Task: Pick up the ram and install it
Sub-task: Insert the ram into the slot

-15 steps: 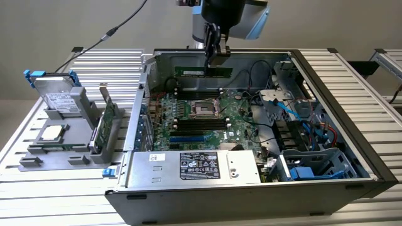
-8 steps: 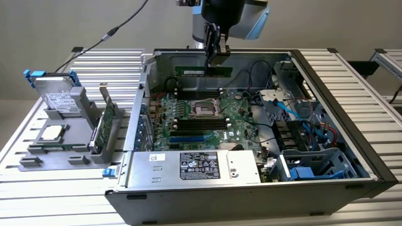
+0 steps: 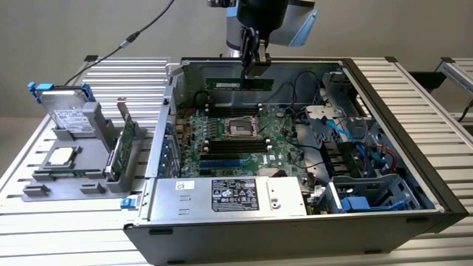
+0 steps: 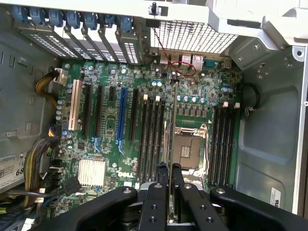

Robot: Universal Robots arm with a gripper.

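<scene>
**Now: ram in the grip, carried over the open case**

The pick-up looks done and the work stands in the carry-to-slot step. The gripper [image 3: 255, 70] is clamped on the ram [image 3: 225, 83], pinching its upper edge near the middle. The stick hangs level, long side across, above the motherboard [image 3: 236, 138] and clear of it, inside the open case [image 3: 414, 111].

From the wrist view, the gripper [image 4: 169, 168] holds the ram [image 4: 172, 125] edge-on, so it shows as a thin line. That line runs along the bank of memory slots [image 4: 151, 139] beside the CPU socket [image 4: 190, 144]. A 2nd bank [image 4: 221, 139] lies on the socket's other side.

Seating, by my judgement, calls for the stick's lower edge to sit parallel over 1 slot, with its notch on the matching side and a straight push that does not tilt.

Several things stay hard to read:
- I cannot tell which slot of the bank lies under the ram.
- I cannot tell whether the slot latches stand open.
- The ram's contact edge and notch are too small to make out.
- The arm is cut off at the exterior view's upper edge.
</scene>
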